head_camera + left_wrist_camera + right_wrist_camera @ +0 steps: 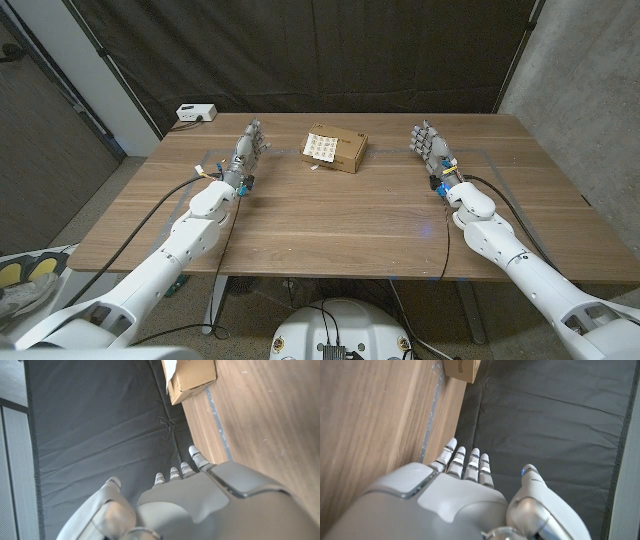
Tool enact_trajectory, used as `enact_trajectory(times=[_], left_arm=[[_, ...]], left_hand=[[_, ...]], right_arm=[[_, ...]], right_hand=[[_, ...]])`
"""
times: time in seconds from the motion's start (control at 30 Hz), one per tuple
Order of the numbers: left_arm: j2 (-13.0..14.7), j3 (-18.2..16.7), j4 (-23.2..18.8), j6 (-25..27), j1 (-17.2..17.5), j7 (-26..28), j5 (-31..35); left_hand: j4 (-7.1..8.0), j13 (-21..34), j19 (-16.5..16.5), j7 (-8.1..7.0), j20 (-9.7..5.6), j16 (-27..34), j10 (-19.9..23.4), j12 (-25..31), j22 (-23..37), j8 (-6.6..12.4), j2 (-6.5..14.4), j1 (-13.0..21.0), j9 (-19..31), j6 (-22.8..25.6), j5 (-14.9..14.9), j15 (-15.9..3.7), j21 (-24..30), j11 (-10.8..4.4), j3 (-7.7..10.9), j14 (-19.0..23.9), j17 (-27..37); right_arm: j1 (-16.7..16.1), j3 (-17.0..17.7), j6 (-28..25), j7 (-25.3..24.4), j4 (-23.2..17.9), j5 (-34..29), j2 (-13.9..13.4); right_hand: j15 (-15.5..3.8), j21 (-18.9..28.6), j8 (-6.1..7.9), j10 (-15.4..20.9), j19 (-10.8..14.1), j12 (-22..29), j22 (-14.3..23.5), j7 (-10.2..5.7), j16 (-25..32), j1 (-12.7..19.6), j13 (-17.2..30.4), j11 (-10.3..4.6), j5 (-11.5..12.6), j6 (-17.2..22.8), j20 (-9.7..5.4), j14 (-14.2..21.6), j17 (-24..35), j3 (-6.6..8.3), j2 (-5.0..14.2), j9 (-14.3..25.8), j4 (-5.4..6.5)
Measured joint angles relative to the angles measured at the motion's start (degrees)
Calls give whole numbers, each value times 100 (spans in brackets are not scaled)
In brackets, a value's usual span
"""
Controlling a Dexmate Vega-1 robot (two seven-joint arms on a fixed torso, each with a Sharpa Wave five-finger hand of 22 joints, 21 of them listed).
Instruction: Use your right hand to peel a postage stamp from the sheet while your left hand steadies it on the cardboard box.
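Head view shows the white stamp sheet [322, 147] atop the flat brown cardboard box [337, 150]; left hand [245, 152] and right hand [431, 148] flank it, fingers spread, holding nothing.

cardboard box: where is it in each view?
Head view: box at the table's far middle, stamp sheet on top, between the hands.
Left wrist view: box at the top edge, cut off.
Right wrist view: box corner at the top edge.
Shared landmark: the black curtain behind the table.
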Motion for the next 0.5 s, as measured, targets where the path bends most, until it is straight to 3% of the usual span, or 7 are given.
enact_trajectory(times=[0.07, 0.2, 0.27, 0.5], left_arm=[[4, -42, -59, 71, 23, 3, 81], [5, -114, -179, 216, 58, 22, 228], [8, -172, -309, 314, 88, 54, 297], [-7, -321, -780, 916, 159, 229, 479]], left_hand=[[-65, 0, -23, 0, 43, 28, 0, 9, 0, 23, -45, 45, 0, 0, 0, 0, 0, 0, -5, 0, 0], [-373, 26, -17, 4, 385, 105, -17, 103, 0, 86, -345, 345, 0, -1, 0, 229, -45, 64, -58, -35, 0], [-491, 27, -16, 94, 485, 134, -16, 118, 0, 88, -463, 464, 0, -2, 0, 318, -61, 125, -69, -34, 9], [-738, 51, -19, 230, 599, 193, 77, 164, 0, 133, -628, 830, 25, 0, -25, 538, -61, 220, -57, 127, 44]], right_arm=[[-22, 12, 60, 0, 45, 21, 20], [-27, 31, 172, 12, 149, 58, 50], [-14, 41, 285, 66, 223, 115, 64], [84, 90, 408, 211, 413, 190, 68]], right_hand=[[-13, 13, 0, 0, 0, 0, 0, 0, 0, 0, 0, 0, 0, 0, 0, 14, 0, 0, 0, 0, 0], [-17, 13, 0, 0, 0, 0, 0, 0, 0, 0, 0, 0, 0, 0, 0, 18, 0, 0, 0, 0, 0], [-17, 13, 0, 11, 0, 0, 0, 0, 0, 0, 0, 11, 0, 0, 0, 18, 0, 0, 0, 0, 0], [13, 13, 0, 19, 1, 0, -1, 0, 0, 0, 0, 20, 0, -1, 0, 49, -1, 0, 0, -1, 0]])
